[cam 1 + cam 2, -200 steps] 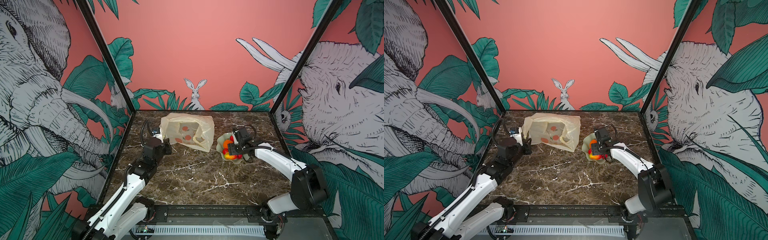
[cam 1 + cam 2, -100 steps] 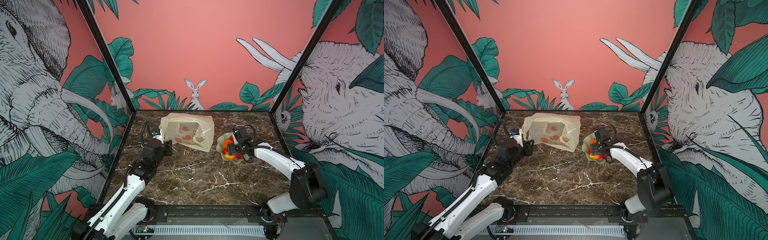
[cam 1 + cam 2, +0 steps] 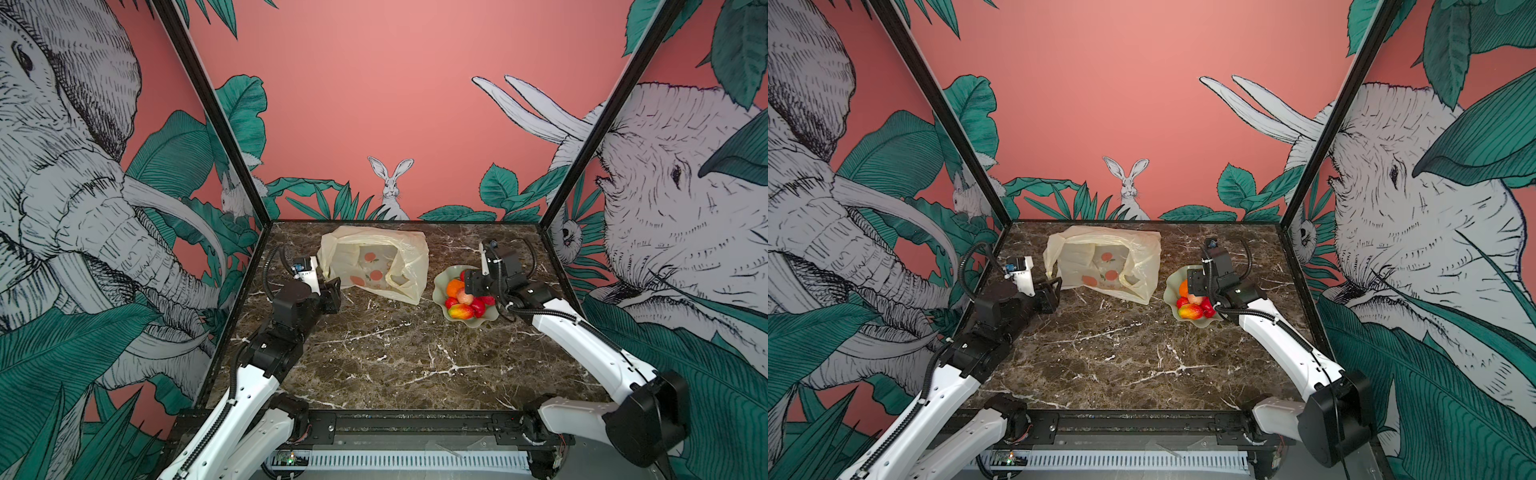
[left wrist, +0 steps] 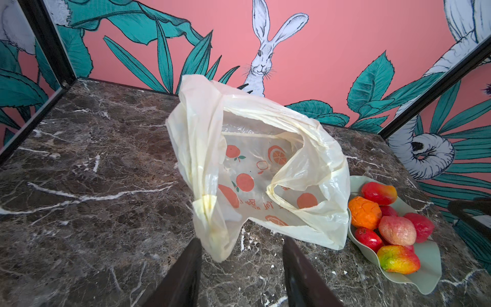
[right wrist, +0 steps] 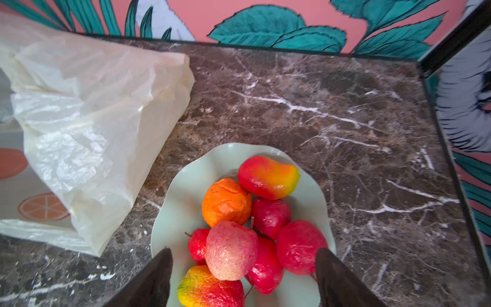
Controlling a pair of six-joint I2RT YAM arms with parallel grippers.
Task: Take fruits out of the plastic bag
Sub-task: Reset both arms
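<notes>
Pale-yellow crinkly plastic bag (image 4: 305, 127) lies on brown marble tabletop (image 4: 93, 159); small glossy fruits (image 5: 231, 249) fill pale green wavy dish (image 5: 175, 212). Left pincer (image 4: 241, 240) and right pincer (image 5: 243, 251) both released.

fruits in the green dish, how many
8, all piled in the dish: orange, peach on top, two red-yellow ones at opposite ends, four red ones between and beneath. More may be hidden underneath; none shows in the bag.

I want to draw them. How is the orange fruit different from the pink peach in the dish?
The orange fruit is bright orange; the pink peach is pale pink and speckled. The orange fruit looks wrinkled, the peach smoother. Both are roundish, touch each other, and lie in the green dish.
</notes>
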